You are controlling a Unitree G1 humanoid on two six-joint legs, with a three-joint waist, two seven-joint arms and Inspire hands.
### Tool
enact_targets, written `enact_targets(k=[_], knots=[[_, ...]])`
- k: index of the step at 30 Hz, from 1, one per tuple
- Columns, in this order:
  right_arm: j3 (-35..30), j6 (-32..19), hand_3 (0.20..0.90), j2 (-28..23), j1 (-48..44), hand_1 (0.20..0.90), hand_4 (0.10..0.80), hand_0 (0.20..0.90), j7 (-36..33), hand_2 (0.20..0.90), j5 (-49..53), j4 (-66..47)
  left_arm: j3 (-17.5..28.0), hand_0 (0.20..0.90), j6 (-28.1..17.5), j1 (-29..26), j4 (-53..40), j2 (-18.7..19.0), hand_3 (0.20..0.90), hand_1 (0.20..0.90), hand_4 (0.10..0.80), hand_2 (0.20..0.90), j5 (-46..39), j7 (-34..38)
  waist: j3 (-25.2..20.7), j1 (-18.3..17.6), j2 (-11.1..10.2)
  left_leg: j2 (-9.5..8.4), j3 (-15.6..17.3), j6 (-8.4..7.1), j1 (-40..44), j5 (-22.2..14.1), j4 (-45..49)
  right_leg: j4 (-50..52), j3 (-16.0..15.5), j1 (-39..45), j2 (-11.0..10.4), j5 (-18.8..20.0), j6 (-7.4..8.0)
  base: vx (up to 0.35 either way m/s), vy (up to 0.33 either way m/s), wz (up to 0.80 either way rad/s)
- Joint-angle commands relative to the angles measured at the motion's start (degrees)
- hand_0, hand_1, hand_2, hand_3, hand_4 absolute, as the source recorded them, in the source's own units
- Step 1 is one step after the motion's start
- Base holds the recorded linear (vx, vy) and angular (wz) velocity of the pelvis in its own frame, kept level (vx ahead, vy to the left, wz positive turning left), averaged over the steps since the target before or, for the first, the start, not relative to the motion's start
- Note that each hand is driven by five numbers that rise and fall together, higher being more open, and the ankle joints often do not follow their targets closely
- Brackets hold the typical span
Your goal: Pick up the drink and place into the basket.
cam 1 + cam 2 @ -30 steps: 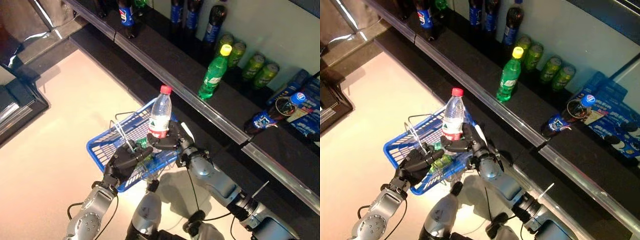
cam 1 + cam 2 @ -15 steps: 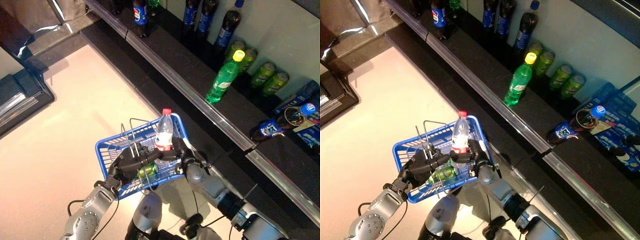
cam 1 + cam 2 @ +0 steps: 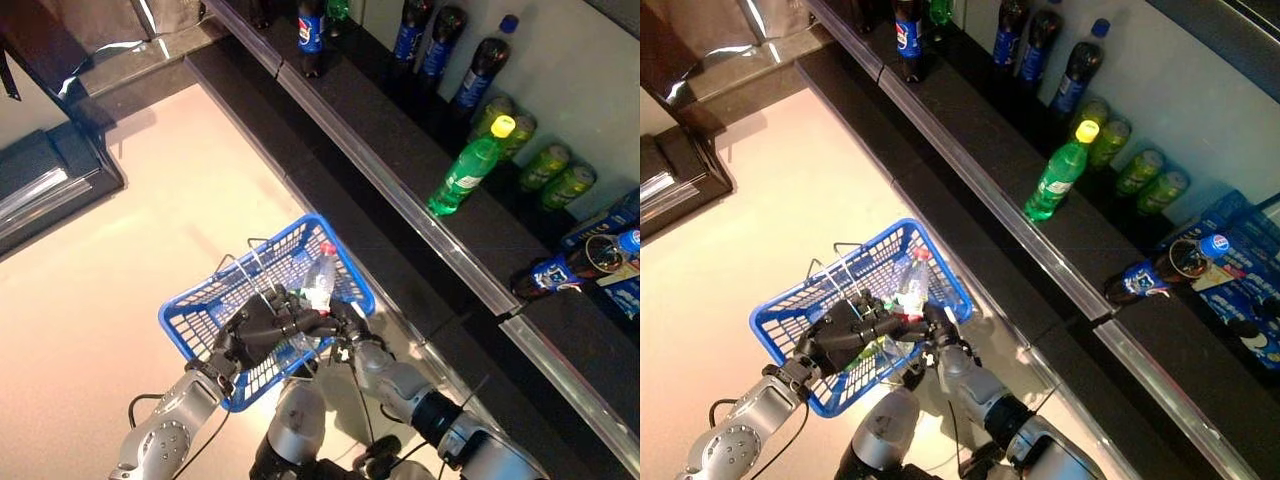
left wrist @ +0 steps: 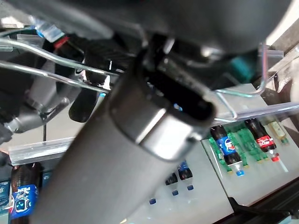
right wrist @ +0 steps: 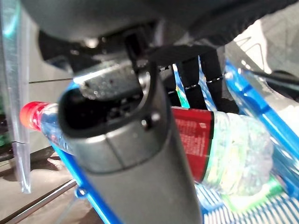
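Observation:
A clear water bottle with a red cap and a red label leans tilted inside the blue wire basket. My right hand is at its lower end, by the basket's near right corner. In the right wrist view its thumb lies across the bottle and dark fingers curl behind it. My left hand is curled round the basket's metal handles and holds the basket above the pale floor. A green drink lies at the basket's bottom.
A dark shelf with a metal front rail runs diagonally on the right. On it stand a green bottle, dark cola bottles and green cans. A dark counter is at far left.
My right hand has brought the water bottle down from upright above the basket to tilted inside it. The left hand keeps the handles. The whole picture has shifted.

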Motion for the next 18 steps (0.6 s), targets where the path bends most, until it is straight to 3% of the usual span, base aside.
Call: enact_targets(k=[1, 11, 18], knots=[[4.91, -5.89, 0.200, 8.80, -2.57, 0.300, 0.100, 0.300, 5.12, 0.300, 3.33, -0.01, -2.76, 0.300, -9.05, -10.49, -23.70, -3.93, 0.200, 0.300, 0.100, 0.300, -4.18, -16.19, -12.99, -1.03, -0.06, -1.10, -0.77, -0.42, -6.60, 1.54, 6.63, -3.02, -1.59, 4.29, 2.32, 1.92, -1.79, 0.000, 0.000, 0.00], [3.81, -6.21, 0.200, 9.97, -3.66, 0.300, 0.100, 0.300, 8.02, 0.300, 9.88, 4.96, -3.57, 0.300, -9.75, -11.38, -25.67, -1.78, 0.200, 0.300, 0.100, 0.300, -3.62, -22.54, -11.15, 0.18, -0.15, -1.88, -1.44, -0.14, -7.89, 1.73, 7.32, -2.16, -2.41, 3.58, 2.09, 2.15, -1.72, 0.014, 0.003, 0.04], [0.07, -8.08, 0.200, 11.62, -2.43, 0.300, 0.100, 0.300, 10.63, 0.300, 25.45, 10.65, -4.08, 0.300, -9.46, -13.02, -26.74, -0.89, 0.200, 0.300, 0.100, 0.300, -6.27, -22.95, -10.85, 0.56, -0.80, -1.95, -1.31, 0.18, -8.18, 1.79, 7.30, -1.83, -2.63, 3.35, 1.99, 2.26, -1.57, 0.038, -0.005, 0.04]])
